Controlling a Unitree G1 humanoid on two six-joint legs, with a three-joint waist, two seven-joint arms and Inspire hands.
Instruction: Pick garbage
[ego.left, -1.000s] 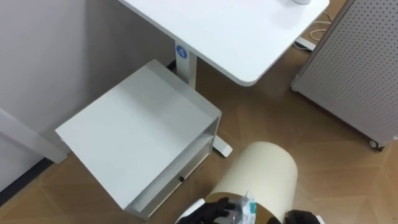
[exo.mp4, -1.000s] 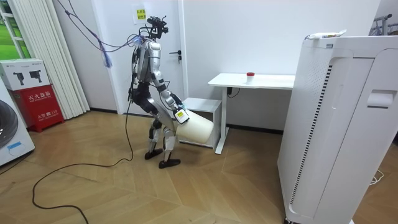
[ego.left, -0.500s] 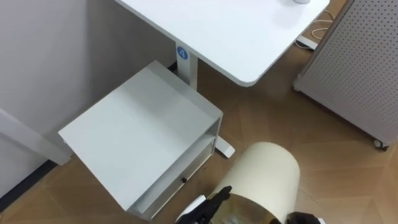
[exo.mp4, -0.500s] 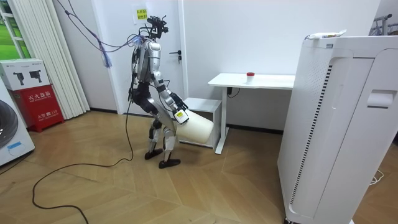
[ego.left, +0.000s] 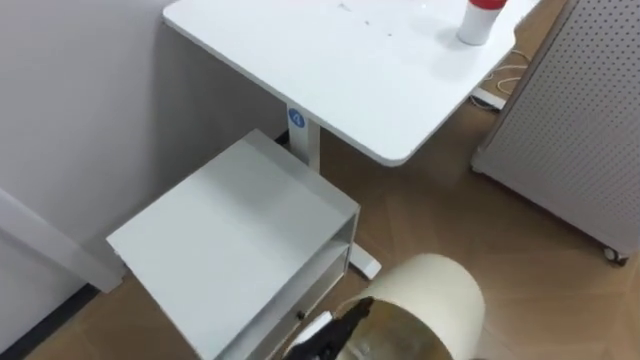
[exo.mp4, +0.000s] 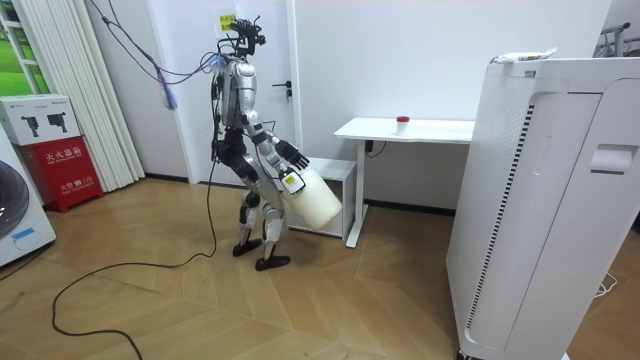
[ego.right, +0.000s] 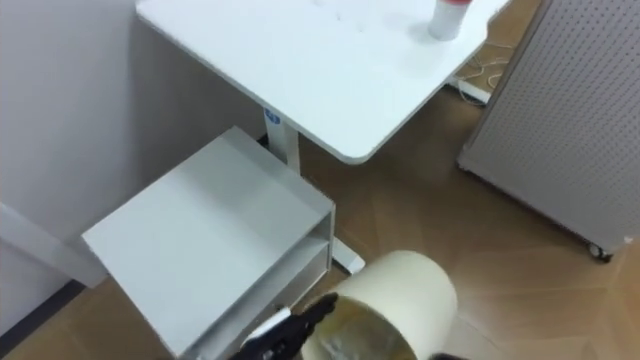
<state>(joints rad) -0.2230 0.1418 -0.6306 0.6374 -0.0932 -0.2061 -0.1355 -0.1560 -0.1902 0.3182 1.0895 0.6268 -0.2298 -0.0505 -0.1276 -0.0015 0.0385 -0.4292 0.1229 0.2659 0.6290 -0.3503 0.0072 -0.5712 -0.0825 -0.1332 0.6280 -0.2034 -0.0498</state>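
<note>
Garbage bin (ego.left: 435, 300), one, cream, is tilted in front of the robot, contents unclear. The left hand (ego.left: 328, 340) is at the bin's rim, fingers straight. I cannot tell the right hand's (exo.mp4: 287, 183) fingers under the bin. Past the bin: one grey cabinet (ego.left: 240, 230) just left, open floor (ego.left: 520, 230) right, then one white desk (ego.left: 330, 60) and one red-capped container (ego.left: 478, 20).

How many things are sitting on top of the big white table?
1. A small red-topped container stands toward the far right of the white table, seen from the robot. Something flat could be hidden, since the eye views cut the tabletop off.
</note>
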